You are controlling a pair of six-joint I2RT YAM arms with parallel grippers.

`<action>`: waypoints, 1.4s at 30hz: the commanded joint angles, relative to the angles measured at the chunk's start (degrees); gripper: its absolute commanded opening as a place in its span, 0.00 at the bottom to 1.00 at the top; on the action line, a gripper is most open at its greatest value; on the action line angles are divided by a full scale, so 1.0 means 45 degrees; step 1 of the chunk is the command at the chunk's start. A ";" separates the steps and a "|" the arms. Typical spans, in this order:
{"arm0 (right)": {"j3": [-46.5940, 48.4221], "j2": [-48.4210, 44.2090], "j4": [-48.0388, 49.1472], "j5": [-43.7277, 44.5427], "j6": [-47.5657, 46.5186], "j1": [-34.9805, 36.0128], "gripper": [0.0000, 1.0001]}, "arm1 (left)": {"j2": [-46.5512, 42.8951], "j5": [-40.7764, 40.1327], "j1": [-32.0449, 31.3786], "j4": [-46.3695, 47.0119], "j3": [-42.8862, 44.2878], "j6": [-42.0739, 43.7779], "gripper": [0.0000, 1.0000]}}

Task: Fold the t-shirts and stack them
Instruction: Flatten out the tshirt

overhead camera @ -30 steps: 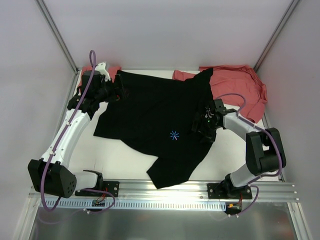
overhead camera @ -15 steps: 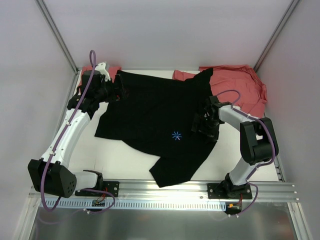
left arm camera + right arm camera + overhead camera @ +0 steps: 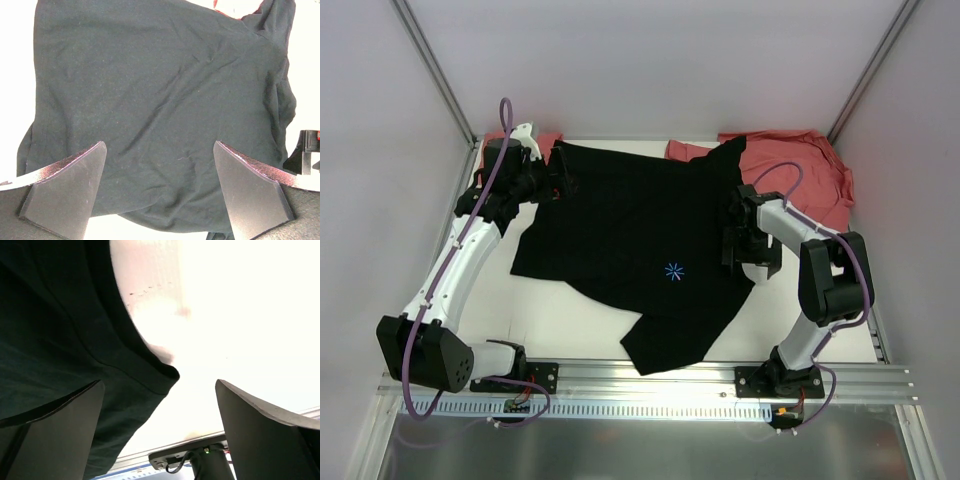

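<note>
A large black t-shirt point(image 3: 630, 230) with a light-blue starburst mark point(image 3: 672, 270) lies spread and rumpled on the white table point(image 3: 560, 315). Salmon-red t-shirts lie crumpled at the back right point(image 3: 805, 175) and peek out at the back left point(image 3: 542, 140). My left gripper point(image 3: 560, 186) is open over the black shirt's back-left edge. In the left wrist view the black cloth point(image 3: 160, 75) fills the space between the left gripper's point(image 3: 160, 146) fingers. My right gripper point(image 3: 748, 250) is open at the shirt's right edge. The hem corner point(image 3: 167, 374) lies between the right gripper's point(image 3: 160, 384) fingers, unheld.
Grey walls and metal posts point(image 3: 435, 70) close the table in at the back and both sides. A metal rail point(image 3: 650, 380) with both arm bases runs along the near edge. The right arm's base point(image 3: 200, 462) shows in the right wrist view.
My right gripper has shifted a little right at the black shirt's right edge, and its wrist has turned. The shirt's edge there moved slightly. The left arm has barely moved.
</note>
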 commanded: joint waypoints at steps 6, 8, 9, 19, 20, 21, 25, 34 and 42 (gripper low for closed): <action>0.1025 -0.1184 -0.0408 -0.2242 0.0264 0.0191 1.00 | 0.0035 -0.0125 -0.0005 0.0133 0.0335 0.0171 0.91; 0.1280 -0.1262 -0.0408 -0.3297 0.0284 0.0385 0.99 | 0.0054 -0.0105 -0.0005 0.0172 0.0335 0.0152 0.91; 0.1436 -0.1321 -0.0195 -0.4251 0.0284 0.0445 1.00 | 0.0074 -0.0066 -0.0005 0.0191 0.0335 0.0132 0.91; 0.1399 0.0394 0.1134 -0.6604 0.0499 0.1557 0.99 | 0.0074 0.0071 -0.0005 0.0309 0.0120 -0.0005 0.91; 0.1360 0.0687 0.1232 -0.6604 0.0460 0.1636 1.00 | 0.0055 0.0071 -0.0005 0.0309 0.0139 0.0015 0.91; 0.1302 0.1212 0.1426 -0.6585 0.0421 0.1734 1.00 | 0.0035 0.0032 -0.0024 0.0232 0.0178 0.0073 0.91; 0.1437 0.2114 0.1643 -0.6604 0.0343 0.1929 1.00 | -0.0062 -0.0085 -0.0005 0.0114 0.0218 0.0171 0.91; 0.1380 0.2917 0.1604 -0.5610 0.0050 0.2262 0.99 | -0.0297 -0.0300 -0.0005 -0.0082 0.0081 0.0327 0.91; 0.0540 0.2293 0.0981 -0.3364 -0.0671 0.2243 0.99 | -0.0258 -0.0261 -0.0005 -0.0082 0.0140 0.0327 0.92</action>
